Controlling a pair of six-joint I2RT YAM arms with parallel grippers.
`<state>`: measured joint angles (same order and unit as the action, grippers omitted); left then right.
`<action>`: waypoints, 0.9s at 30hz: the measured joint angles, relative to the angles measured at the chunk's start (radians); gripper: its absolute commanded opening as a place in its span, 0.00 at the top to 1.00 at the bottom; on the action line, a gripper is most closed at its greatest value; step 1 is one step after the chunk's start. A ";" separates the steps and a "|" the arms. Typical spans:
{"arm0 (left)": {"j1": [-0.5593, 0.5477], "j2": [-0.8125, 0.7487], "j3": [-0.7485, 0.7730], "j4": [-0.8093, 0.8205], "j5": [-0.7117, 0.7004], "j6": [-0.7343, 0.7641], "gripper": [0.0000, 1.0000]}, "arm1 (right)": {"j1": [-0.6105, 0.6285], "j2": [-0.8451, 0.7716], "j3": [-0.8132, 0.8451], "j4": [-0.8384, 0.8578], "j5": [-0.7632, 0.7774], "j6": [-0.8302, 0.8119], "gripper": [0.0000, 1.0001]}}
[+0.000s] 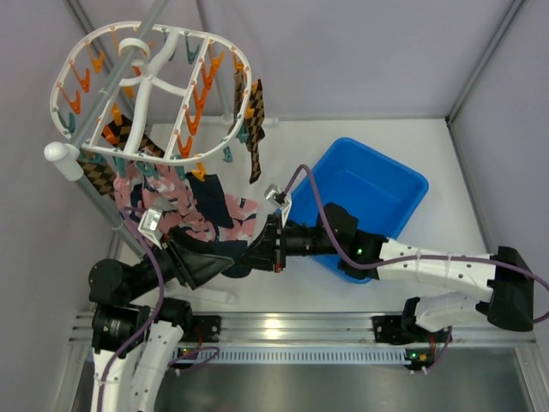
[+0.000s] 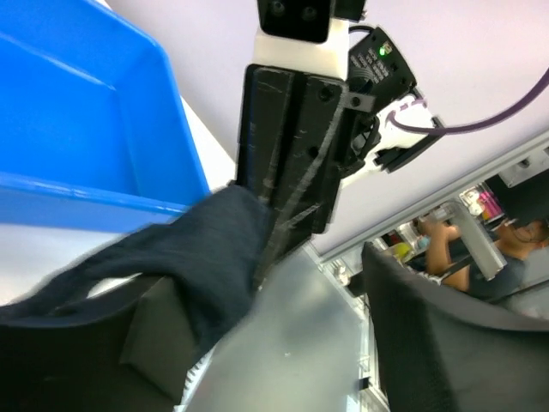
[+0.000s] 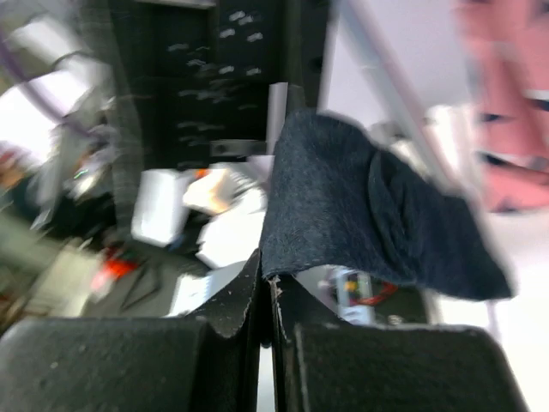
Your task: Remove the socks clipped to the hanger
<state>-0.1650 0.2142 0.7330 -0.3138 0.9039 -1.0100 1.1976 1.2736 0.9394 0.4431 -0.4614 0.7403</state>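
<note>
Grip check: your right fingers (image 3: 386, 369) clench the navy sock (image 3: 369, 215) by its hem over the bench; its length trails left between your parted left fingers (image 2: 446, 343). The blue bin (image 1: 377, 189) lies rightward.

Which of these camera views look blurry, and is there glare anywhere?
Right wrist: background and pink socks badly smeared, navy sock sharper. Left wrist: navy sock's tail blurred, bin fairly crisp. Top external: sharp, with a bright glare spot on the rail.
</note>
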 measured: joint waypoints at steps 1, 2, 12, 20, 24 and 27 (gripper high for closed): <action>0.000 0.000 0.000 0.000 0.001 -0.004 0.14 | 0.002 -0.009 0.002 -0.043 0.037 -0.017 1.00; 0.000 -0.001 0.000 -0.001 0.000 -0.010 0.13 | 0.003 -0.024 0.002 -0.092 0.086 -0.037 1.00; 0.000 -0.009 -0.011 -0.001 -0.001 -0.009 0.13 | -0.209 -0.352 0.040 -0.593 0.465 -0.193 0.99; 0.000 -0.009 -0.027 -0.001 -0.003 -0.010 0.13 | -0.492 -0.341 0.104 -0.830 0.605 -0.267 0.01; 0.000 -0.009 -0.027 -0.001 -0.003 -0.010 0.14 | -0.506 -0.230 0.086 -0.885 0.594 -0.275 0.00; 0.000 -0.010 -0.027 -0.001 -0.003 -0.010 0.14 | -0.484 -0.211 0.034 -0.877 0.549 -0.271 0.01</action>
<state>-0.1650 0.2047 0.7059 -0.3145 0.9009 -1.0199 0.7139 1.0622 0.9737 -0.4343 0.0879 0.4694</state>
